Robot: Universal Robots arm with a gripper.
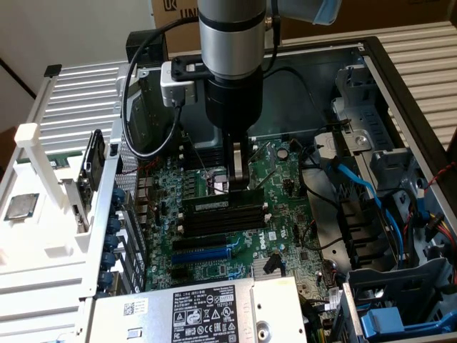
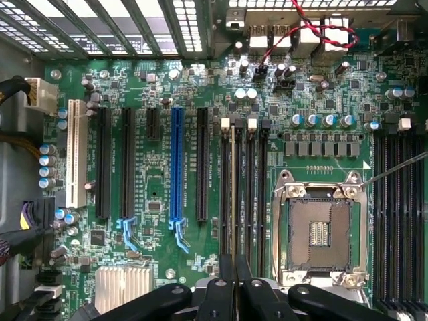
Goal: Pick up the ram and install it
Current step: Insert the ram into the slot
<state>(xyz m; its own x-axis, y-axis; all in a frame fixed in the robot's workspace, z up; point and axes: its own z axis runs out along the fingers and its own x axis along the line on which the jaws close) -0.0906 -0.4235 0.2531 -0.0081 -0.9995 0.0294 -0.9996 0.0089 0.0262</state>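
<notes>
Gripper (image 1: pixel 239 180) is pinched nearly shut on the ram (image 1: pixel 214 205), gripping mid-length on its top edge. Ram stands on edge directly under the fingers, lined up along the memory slots (image 2: pixel 253 194). Can't tell which slot, or whether it's seated. White end clips (image 2: pixel 225 123) sit at the slot ends. Judgement: light, stiff, thin board, fragile at the chips and contact edge, so hold the flat faces near the top edge, centred, and press straight down. Further out, the blue expansion slot (image 2: pixel 176 167) is on one side and the CPU socket (image 2: pixel 319 231) on the other.
</notes>
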